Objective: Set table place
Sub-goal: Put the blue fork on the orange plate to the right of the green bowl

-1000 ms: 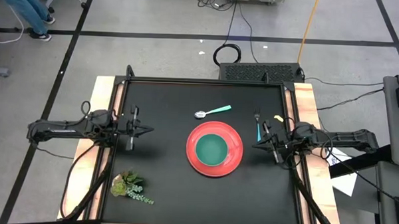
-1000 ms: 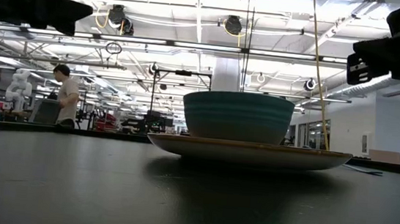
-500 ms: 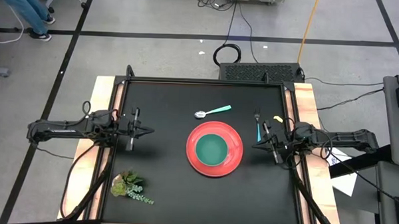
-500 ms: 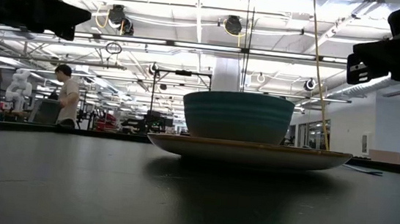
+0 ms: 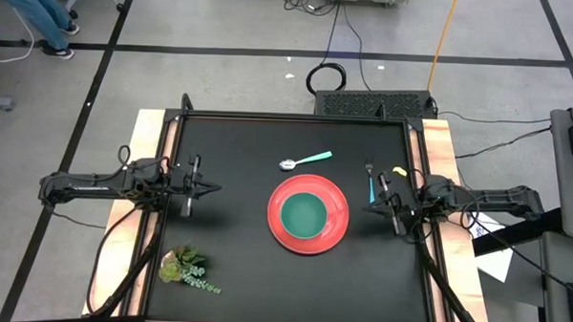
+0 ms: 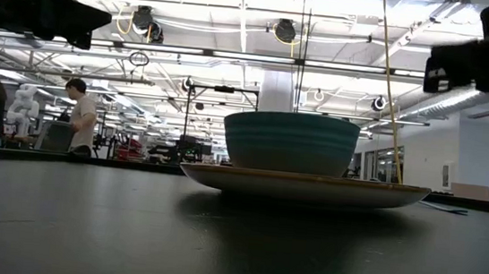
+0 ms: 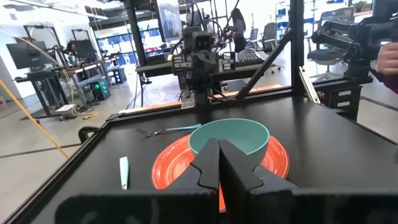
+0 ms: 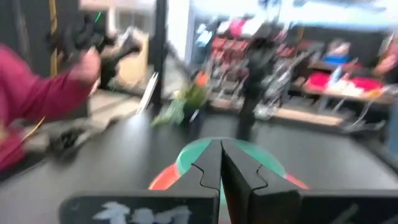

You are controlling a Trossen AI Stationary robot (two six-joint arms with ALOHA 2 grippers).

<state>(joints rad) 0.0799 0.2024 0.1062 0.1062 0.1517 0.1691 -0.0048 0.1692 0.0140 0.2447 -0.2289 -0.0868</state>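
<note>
black table (image 5: 236, 245): fork (image 5: 370, 181) lengthwise, spoon (image 5: 305, 161) slanted crosswise.

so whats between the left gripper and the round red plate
Nothing: in the high view, only bare matte black table lies between the shut left gripper and the round red plate.

No readable text, label, brand, number or sign anywhere in view

The table (image 5: 239, 140) carries plate (image 5: 334, 232), spoon (image 5: 305, 161), fork (image 5: 370, 182) and plant sprig (image 5: 187, 268).
</note>
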